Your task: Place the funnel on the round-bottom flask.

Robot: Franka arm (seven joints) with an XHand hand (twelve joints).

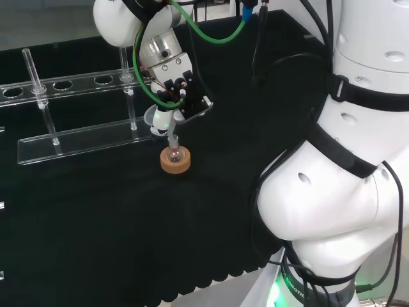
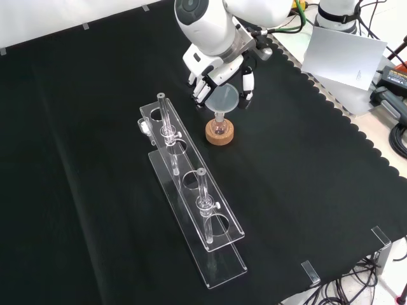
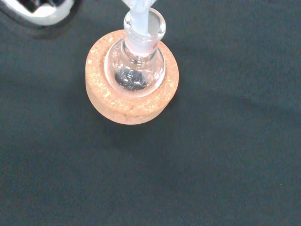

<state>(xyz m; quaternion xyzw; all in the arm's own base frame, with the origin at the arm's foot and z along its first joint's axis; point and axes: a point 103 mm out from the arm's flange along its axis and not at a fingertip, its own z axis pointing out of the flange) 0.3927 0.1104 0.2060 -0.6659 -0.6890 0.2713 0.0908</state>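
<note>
Funnel stem (image 3: 141, 23) inside flask neck (image 3: 143, 35)

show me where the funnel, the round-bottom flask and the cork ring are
funnel (image 2: 224, 99), front view, on its wide cone.
round-bottom flask (image 3: 135, 70), wrist view, on the glass bulb.
cork ring (image 1: 175, 165), head view, on its outer side.

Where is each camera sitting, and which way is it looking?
Head view: behind and above the arm's base, looking over the big white links at the bench; the hand holds the funnel.
Front view: in front of the arm, looking down on the cloth; the hand comes in from the top.
Wrist view: at the wrist, looking down onto the round-bottom flask.
All three share the flask on its cork ring.
</note>
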